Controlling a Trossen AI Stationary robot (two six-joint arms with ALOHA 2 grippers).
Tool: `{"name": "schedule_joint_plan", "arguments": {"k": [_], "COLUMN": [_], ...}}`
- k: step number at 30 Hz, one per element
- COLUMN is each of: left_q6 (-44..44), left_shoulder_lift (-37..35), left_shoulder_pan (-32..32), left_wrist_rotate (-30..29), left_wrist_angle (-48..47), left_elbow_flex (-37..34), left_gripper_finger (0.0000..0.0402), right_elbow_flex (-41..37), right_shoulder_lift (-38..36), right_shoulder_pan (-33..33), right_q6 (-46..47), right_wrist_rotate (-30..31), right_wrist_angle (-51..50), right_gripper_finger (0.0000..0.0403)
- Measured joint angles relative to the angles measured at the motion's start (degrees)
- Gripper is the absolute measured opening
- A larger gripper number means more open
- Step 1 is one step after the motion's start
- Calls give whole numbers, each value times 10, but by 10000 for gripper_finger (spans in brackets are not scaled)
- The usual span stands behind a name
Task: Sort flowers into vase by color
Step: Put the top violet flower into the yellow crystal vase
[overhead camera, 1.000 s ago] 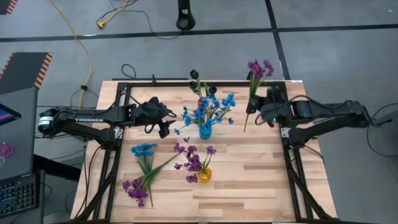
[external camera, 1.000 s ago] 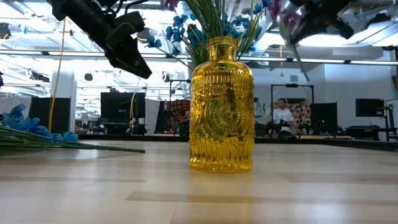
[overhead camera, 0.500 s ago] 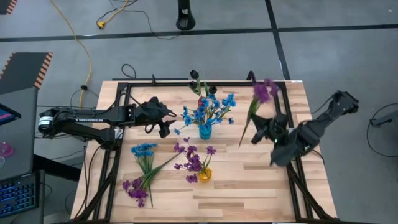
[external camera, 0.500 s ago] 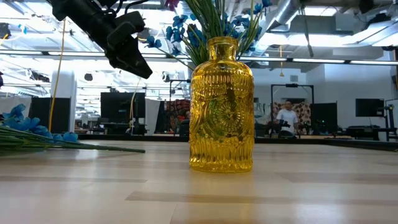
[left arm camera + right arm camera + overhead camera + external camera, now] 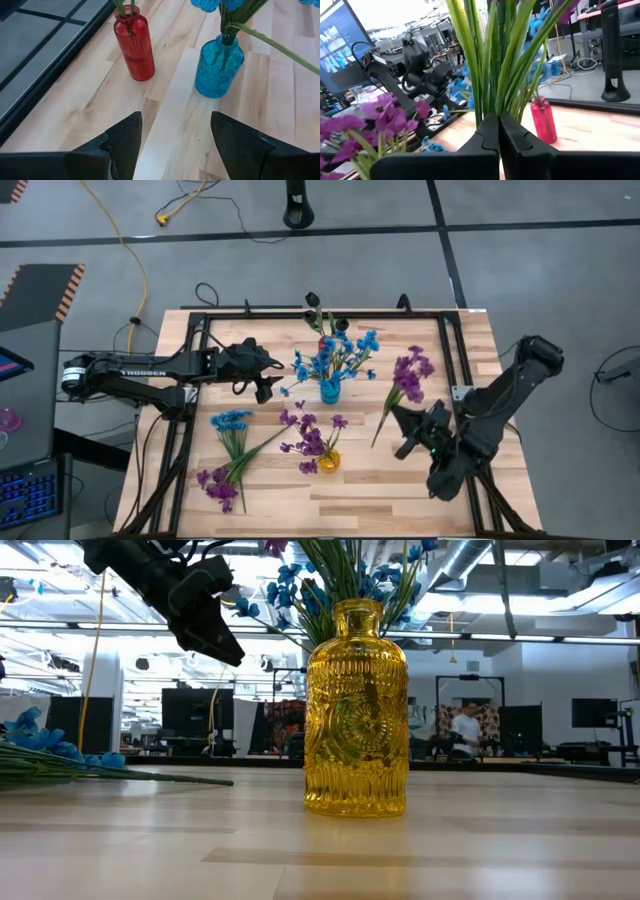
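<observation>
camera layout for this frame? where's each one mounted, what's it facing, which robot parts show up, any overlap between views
High: overhead, straight down on the table; both arms, left gripper open, right gripper shut on a purple flower.
Low: table height, level across; yellow vase close up, left arm above it.
Left wrist: looks past its open fingers at the red vase and blue vase.
Right wrist: looks past closed fingers up the green stems; left arm beyond.
Shared: the red vase appears in both wrist views.

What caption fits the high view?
Right gripper carries a purple sprig toward the yellow vase.
</observation>
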Motion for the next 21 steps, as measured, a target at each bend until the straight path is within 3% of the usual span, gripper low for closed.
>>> {"name": "schedule_joint_plan", "arguments": {"k": [5,8,10,21], "left_q6": [3,3,4,9], "left_shoulder_lift": [0,0,0,0], "left_shoulder_pan": [-1,-1,-1,-1], "left_wrist_rotate": [0,0,0,-1], "left_wrist_angle": [0,0,0,0], "left_elbow_flex": [0,0,0,0], "left_gripper_finger": [226,226,226,226], "right_elbow_flex": [0,0,0,0], "right_shoulder_lift": [22,28,31,31], "right_shoulder_pan": [0,3,4,-36], "right_q6": [-9,-63,-117,-499], "right_wrist_rotate": [0,1,-8,-183], "right_wrist_angle": [59,124,177,492], "right_gripper_finger": [23,23,23,23]}}
